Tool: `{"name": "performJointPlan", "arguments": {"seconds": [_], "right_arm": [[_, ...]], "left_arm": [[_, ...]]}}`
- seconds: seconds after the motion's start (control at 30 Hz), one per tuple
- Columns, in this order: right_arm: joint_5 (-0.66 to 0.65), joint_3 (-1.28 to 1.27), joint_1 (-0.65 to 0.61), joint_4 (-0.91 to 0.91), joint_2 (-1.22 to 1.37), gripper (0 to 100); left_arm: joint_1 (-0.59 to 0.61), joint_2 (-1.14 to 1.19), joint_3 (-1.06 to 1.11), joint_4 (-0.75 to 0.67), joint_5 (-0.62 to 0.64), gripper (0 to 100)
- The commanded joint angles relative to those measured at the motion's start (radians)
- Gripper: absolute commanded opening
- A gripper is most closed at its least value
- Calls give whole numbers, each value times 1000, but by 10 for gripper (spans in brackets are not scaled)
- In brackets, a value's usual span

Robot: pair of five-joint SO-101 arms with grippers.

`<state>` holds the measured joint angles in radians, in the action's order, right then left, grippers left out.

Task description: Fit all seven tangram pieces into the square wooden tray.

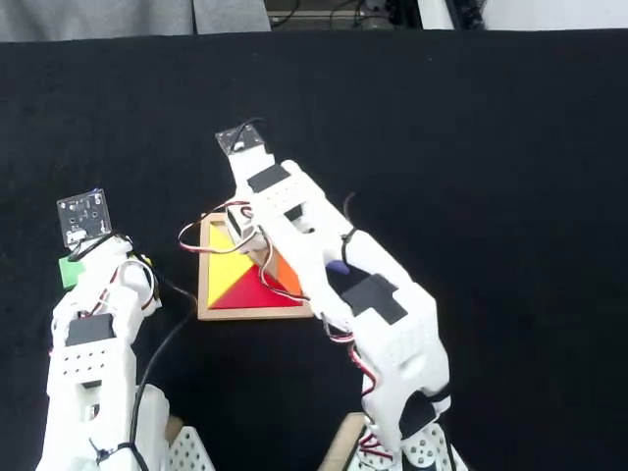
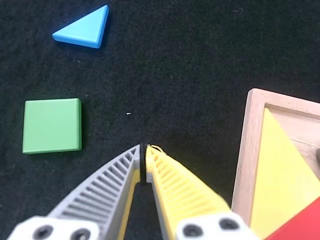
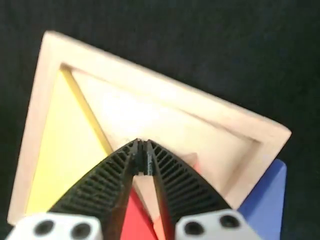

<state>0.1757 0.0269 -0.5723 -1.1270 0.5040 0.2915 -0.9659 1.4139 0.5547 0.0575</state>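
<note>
Right gripper [image 3: 143, 146] hovers closed over wooden tray [image 3: 165, 93].

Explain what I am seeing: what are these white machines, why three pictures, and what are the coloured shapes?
These are two white robot arms at a black table. One picture looks down from above; the other two come from a camera on each arm's wrist, looking along its gripper, a two-fingered pincer. The left gripper is shut and empty; a green square and a blue triangle lie on the table near it. The right gripper, shut and empty, is over the square wooden tray, which holds a yellow triangle, a red piece and an orange piece. Another blue piece lies outside the tray.
</note>
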Motion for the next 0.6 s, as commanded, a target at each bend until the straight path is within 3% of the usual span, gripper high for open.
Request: {"name": "performJointPlan", "arguments": {"seconds": [0.0,0.27,0.57], "right_arm": [[-55,54,-9,-51,-74,11],[-75,19,35,-58,-200,11],[-75,-77,256,-58,-404,11]], "left_arm": [[-2,-15,-4,-18,5,30],[-2,-15,-4,-18,5,30],[-2,-15,-4,-18,5,30]]}}
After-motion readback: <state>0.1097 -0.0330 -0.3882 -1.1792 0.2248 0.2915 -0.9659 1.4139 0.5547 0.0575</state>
